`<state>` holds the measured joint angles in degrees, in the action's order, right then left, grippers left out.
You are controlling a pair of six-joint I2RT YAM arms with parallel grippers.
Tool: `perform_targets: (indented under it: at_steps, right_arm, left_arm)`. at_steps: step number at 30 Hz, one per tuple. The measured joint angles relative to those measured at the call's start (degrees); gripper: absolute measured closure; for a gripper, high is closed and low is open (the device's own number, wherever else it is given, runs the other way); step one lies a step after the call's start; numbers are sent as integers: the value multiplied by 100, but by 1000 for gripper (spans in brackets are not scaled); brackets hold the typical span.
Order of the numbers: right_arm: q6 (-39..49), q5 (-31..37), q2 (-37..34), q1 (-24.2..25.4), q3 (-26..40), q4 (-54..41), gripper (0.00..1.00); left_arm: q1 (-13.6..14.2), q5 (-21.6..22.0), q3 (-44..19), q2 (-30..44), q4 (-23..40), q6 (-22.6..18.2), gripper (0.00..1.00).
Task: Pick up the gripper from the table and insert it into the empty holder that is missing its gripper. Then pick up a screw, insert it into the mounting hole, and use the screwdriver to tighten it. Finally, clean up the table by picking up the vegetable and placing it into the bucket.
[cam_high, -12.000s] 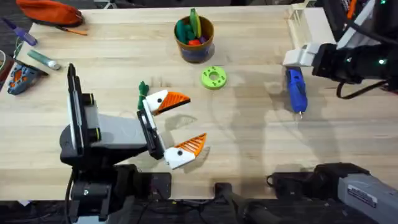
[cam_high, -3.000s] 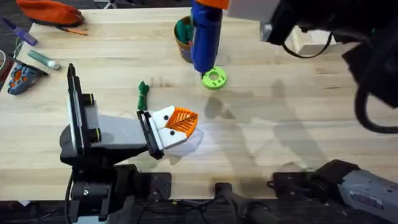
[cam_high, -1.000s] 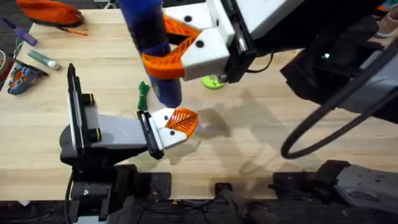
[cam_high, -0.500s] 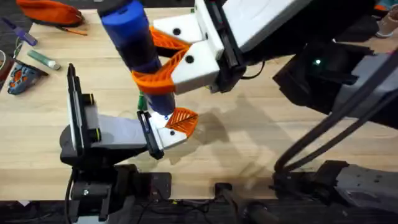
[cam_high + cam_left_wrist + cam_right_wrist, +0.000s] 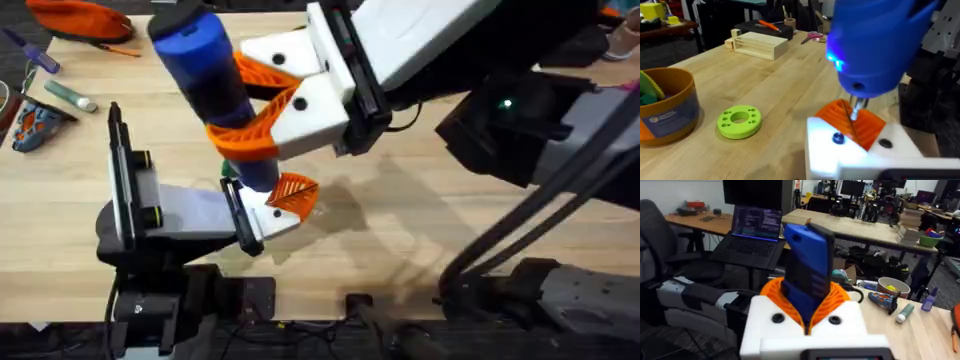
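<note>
Well past the opening steps, judging by how things lie: orange gripper (image 5: 293, 192) already seated in the white holder (image 5: 262, 215) on the left pincer (image 5: 280, 203), fingers pressed together. A dark screw head visible on the white mount in the left wrist view, so screw apparently in its hole. Tightening now in hand: right pincer (image 5: 262, 102) clamped around the blue screwdriver (image 5: 215, 85), held upright and slightly tilted, tip (image 5: 855, 107) down by the orange piece and mount, blue light glowing on the body. Cannot tell whether the bit is engaged in the screw. Still left: finishing the tightening, then the cleanup. Green vegetable (image 5: 228, 167) barely peeking out beside the screwdriver, still on the desk (image 5: 420, 210), not in the bucket (image 5: 667, 107) seen beyond the green disc (image 5: 739, 120) to the far side
</note>
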<state>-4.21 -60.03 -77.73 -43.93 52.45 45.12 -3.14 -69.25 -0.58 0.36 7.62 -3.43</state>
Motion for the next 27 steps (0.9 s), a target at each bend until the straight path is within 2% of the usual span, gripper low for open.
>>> perform_targets:
  at_steps: [27]
  right_arm:
    - [219,0,-125,-60,0,31,978]
  left_arm:
    - [0,0,0,0,0,1,994]
